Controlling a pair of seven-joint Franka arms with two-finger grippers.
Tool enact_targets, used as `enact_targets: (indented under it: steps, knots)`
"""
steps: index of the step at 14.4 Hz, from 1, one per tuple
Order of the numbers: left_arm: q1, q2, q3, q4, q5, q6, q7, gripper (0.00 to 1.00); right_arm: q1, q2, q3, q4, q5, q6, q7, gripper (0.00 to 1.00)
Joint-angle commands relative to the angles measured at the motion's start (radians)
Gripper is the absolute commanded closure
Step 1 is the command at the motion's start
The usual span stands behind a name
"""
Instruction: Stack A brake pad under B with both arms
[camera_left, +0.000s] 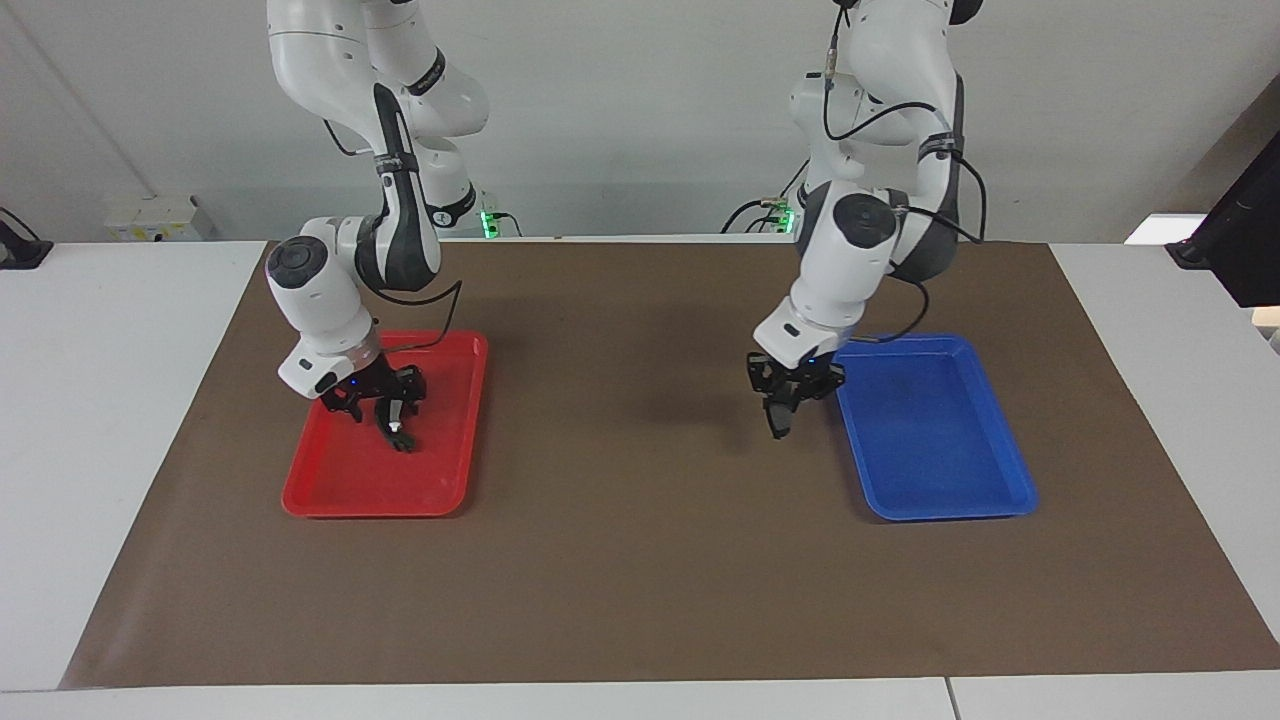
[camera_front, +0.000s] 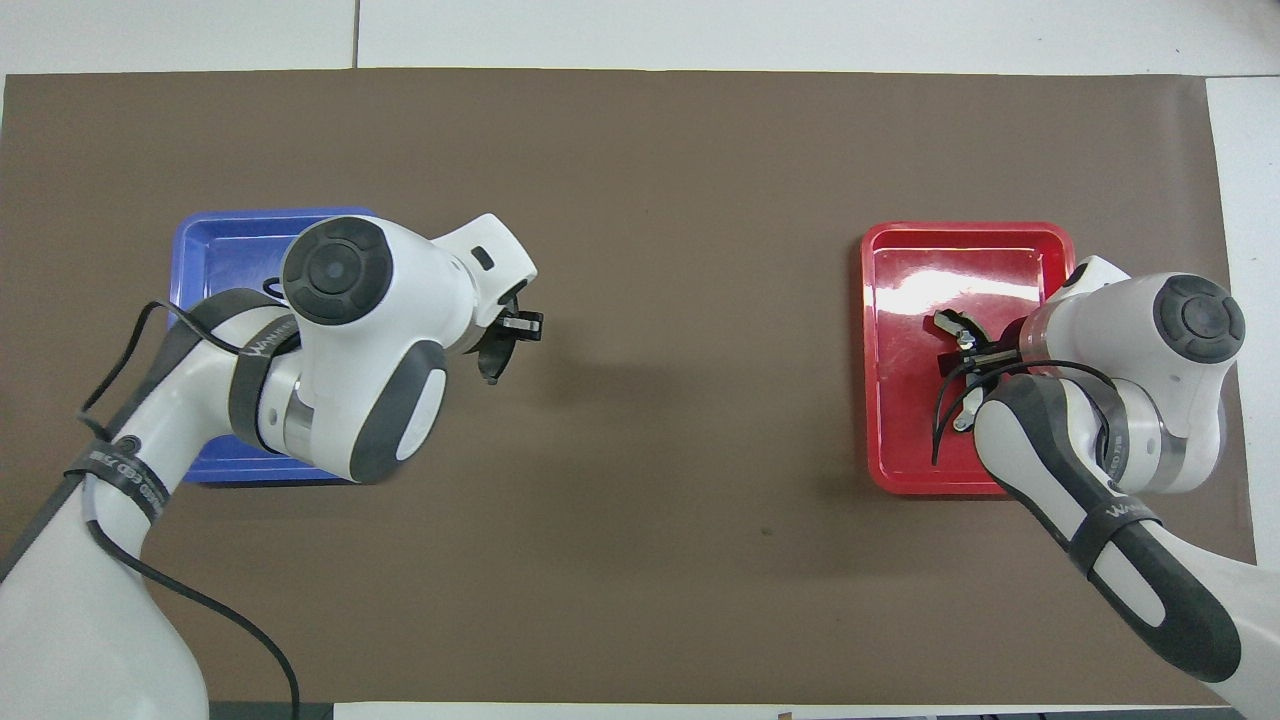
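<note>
My left gripper (camera_left: 789, 396) hangs over the brown mat beside the blue tray (camera_left: 930, 440), shut on the A brake pad (camera_left: 778, 424), a short dark-grey piece that hangs down from its fingers. The pad also shows in the overhead view (camera_front: 490, 366) under the left gripper (camera_front: 508, 334). My right gripper (camera_left: 390, 410) is low over the red tray (camera_left: 400, 490), open around B (camera_left: 402, 437), the black crescent with a silvery strip. In the overhead view, B (camera_front: 951, 323) curves across the red tray (camera_front: 920, 260) at the right gripper (camera_front: 976, 356).
A brown mat (camera_left: 620, 560) covers the table between the two trays. The blue tray (camera_front: 220, 250) holds nothing that I can see. The right arm's black cable loops over the red tray.
</note>
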Motion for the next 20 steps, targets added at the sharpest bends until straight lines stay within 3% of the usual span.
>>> enact_targets:
  steps: [1, 2, 3, 4, 5, 8, 9, 11, 12, 16, 20]
  knots:
    - [-0.088, 0.032, 0.021, -0.005, -0.01, 0.05, -0.061, 0.99, -0.008, 0.001, 0.004, -0.01, 0.024, 0.018, -0.033, 0.32]
    - [-0.119, 0.055, 0.021, -0.005, -0.009, 0.078, -0.142, 0.99, -0.008, 0.001, 0.004, -0.01, 0.024, 0.017, -0.033, 0.49]
    - [-0.155, 0.083, 0.021, -0.006, -0.007, 0.122, -0.218, 0.99, -0.006, 0.001, 0.004, -0.009, 0.024, 0.015, -0.033, 0.75]
    - [-0.18, 0.109, 0.021, -0.005, -0.007, 0.151, -0.256, 0.99, -0.006, 0.002, 0.004, -0.006, 0.024, 0.014, -0.03, 0.94]
    - [-0.185, 0.129, 0.019, -0.005, -0.007, 0.176, -0.267, 0.99, -0.006, 0.002, 0.004, -0.001, 0.024, 0.011, -0.023, 1.0]
    - [-0.216, 0.152, 0.019, -0.005, -0.007, 0.213, -0.305, 0.99, -0.006, 0.002, 0.004, 0.009, 0.024, 0.0, -0.016, 1.0]
    - [-0.214, 0.167, 0.018, -0.008, -0.007, 0.242, -0.313, 0.91, -0.006, 0.001, 0.006, 0.02, 0.024, -0.021, -0.015, 1.0]
    - [-0.205, 0.171, 0.019, -0.006, -0.007, 0.248, -0.313, 0.55, -0.002, -0.002, 0.007, 0.078, 0.024, -0.112, -0.004, 1.0]
    - [-0.203, 0.171, 0.021, -0.006, -0.007, 0.253, -0.313, 0.03, 0.006, -0.004, 0.009, 0.109, 0.024, -0.155, 0.013, 1.0]
    - [-0.102, 0.154, 0.025, 0.003, -0.007, 0.228, -0.255, 0.01, 0.087, -0.008, 0.009, 0.215, 0.024, -0.293, 0.104, 1.0]
    - [0.068, 0.095, 0.025, 0.067, -0.007, 0.071, 0.052, 0.01, 0.254, 0.019, 0.009, 0.332, 0.021, -0.387, 0.389, 1.0]
